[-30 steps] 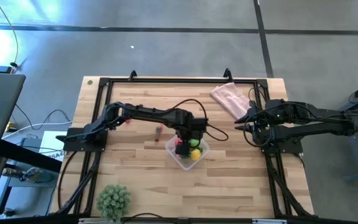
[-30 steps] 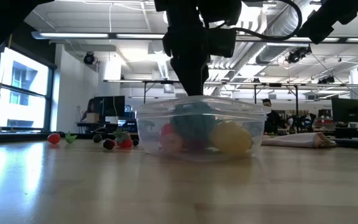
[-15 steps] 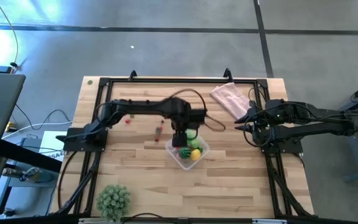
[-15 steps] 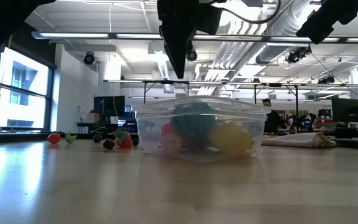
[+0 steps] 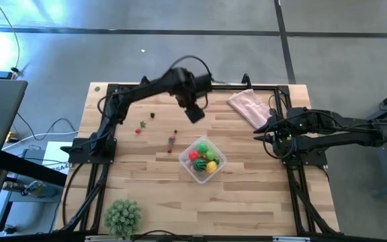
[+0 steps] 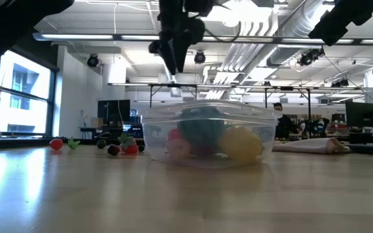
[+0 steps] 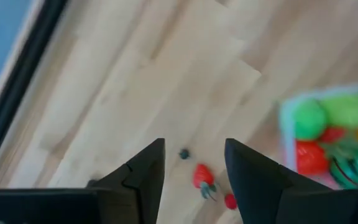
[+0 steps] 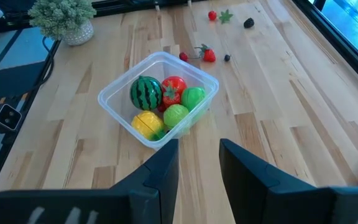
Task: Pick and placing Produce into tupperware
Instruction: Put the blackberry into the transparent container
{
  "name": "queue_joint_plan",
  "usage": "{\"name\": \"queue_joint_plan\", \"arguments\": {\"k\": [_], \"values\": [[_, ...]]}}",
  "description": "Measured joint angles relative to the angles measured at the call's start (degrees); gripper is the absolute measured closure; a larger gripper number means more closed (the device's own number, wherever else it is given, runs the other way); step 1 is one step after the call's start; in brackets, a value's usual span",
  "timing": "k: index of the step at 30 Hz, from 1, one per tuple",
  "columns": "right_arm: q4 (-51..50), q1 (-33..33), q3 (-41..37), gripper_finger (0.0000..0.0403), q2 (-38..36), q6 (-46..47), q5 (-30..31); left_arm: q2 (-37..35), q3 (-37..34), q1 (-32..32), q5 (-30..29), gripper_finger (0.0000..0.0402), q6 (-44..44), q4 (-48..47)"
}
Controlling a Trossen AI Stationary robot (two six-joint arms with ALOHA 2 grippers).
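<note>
My left gripper point(image 5: 195, 113) hung empty above centre frame, fingers apart, beyond the tupperware point(image 5: 202, 160) of produce point(image 5: 203, 156); my right gripper point(image 5: 259, 132) waited mid-right, fingers apart

The clear plastic tupperware point(image 5: 202, 161) is set mid-worktop point(image 5: 146, 195), with toy produce point(image 8: 163, 99) inside it. Small loose produce pieces point(image 5: 171, 141) are scattered to its left. A potted spiky ball plant point(image 5: 123, 216) is placed at the near left corner, a folded pink cloth point(image 5: 248, 106) at the far right.

One tupperware point(image 8: 107, 99) holding five produce pieces: one watermelon point(image 8: 145, 93), one red point(image 8: 173, 89), two green point(image 8: 193, 98), one yellow point(image 8: 145, 124). Loose on the table point(image 8: 272, 137): six small pieces point(image 8: 209, 55).
</note>
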Motion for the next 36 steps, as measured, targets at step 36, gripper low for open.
{"name": "queue_joint_plan", "arguments": {"k": [36], "values": [[0.0, 0.0, 0.0, 0.0297, 0.0, 0.0, 0.0, -35.5, -72.2, 14.2, -1.1, 0.0257, -48.3, 33.7]]}}
